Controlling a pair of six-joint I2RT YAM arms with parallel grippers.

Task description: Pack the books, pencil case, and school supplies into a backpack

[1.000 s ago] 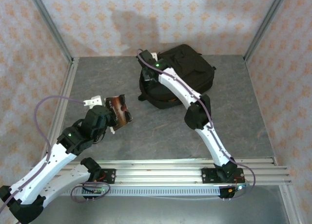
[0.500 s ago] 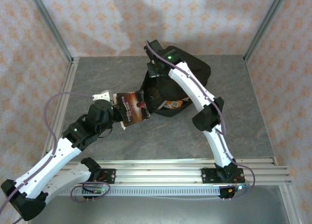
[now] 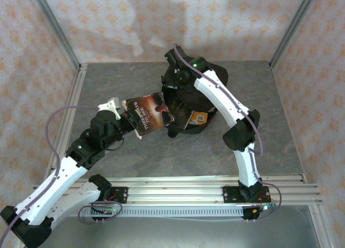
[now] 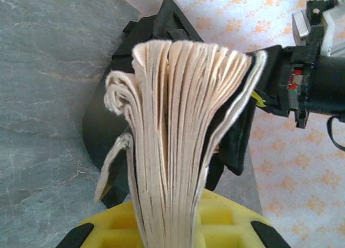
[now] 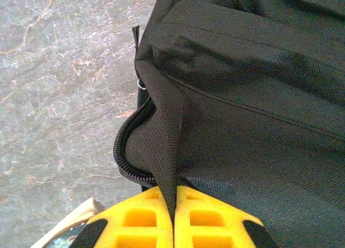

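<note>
The left gripper [image 4: 168, 229] is clamped on the title end of a dark brown book [image 3: 151, 113], and the pages fan out loose beyond its fingertips. Just ahead, the book's leading edge meets the rim of the backpack [image 3: 215, 78]. An orange book [image 3: 197, 118] shows inside the opening. The right gripper [image 5: 173, 205] is closed on a ridge of backpack fabric, with the zip [image 5: 125, 151] just to its left. Bare table [image 3: 108, 81] lies open to the left gripper's left.
</note>
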